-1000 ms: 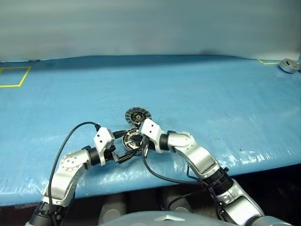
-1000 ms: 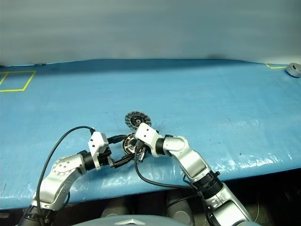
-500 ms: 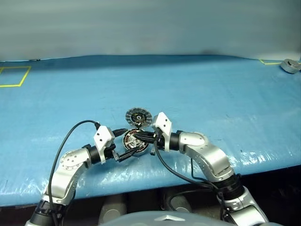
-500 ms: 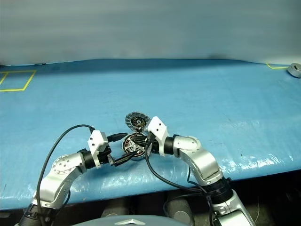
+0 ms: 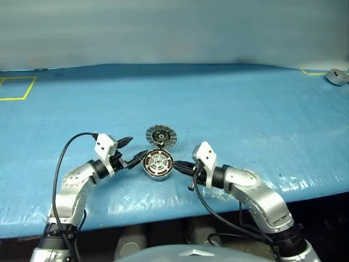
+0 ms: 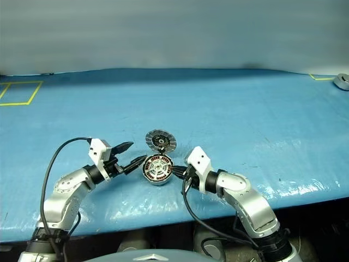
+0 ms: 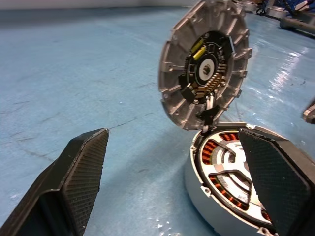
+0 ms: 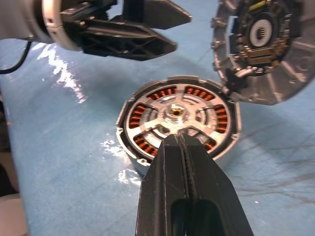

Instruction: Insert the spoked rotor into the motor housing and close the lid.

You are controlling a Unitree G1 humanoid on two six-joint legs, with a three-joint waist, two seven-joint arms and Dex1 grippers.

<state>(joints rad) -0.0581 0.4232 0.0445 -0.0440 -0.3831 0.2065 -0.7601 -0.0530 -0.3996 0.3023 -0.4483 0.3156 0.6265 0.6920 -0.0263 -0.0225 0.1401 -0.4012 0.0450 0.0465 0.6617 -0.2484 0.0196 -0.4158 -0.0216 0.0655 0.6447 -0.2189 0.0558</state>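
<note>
Your left gripper (image 5: 132, 150) sits left of centre in the head view, fingers spread apart with nothing between them, tips aimed at the motor housing (image 5: 158, 165) just to its right. In the left wrist view you can see both fingers (image 7: 81, 172) wide apart, framing the housing without touching it.

Your right gripper (image 5: 181, 166) comes in from the lower right of the frame, fingers pressed together, empty, tips just beside the housing's right edge. The right wrist view shows the closed pair (image 8: 183, 189) pointing straight at the near rim of the housing.

The housing rests flat on the blue table (image 5: 245, 120), a bit below the middle of the frame. The spoked rotor (image 8: 175, 114) is already seated in it, silver spokes over the copper windings, hub in the centre.

The lid (image 5: 161, 135) stands tilted up behind the housing, ribbed face and dark centre toward you, its lower edge meeting the housing's far rim. It's not closed yet.

A grey round part (image 5: 336, 76) lies at the far upper right corner of the table.
</note>
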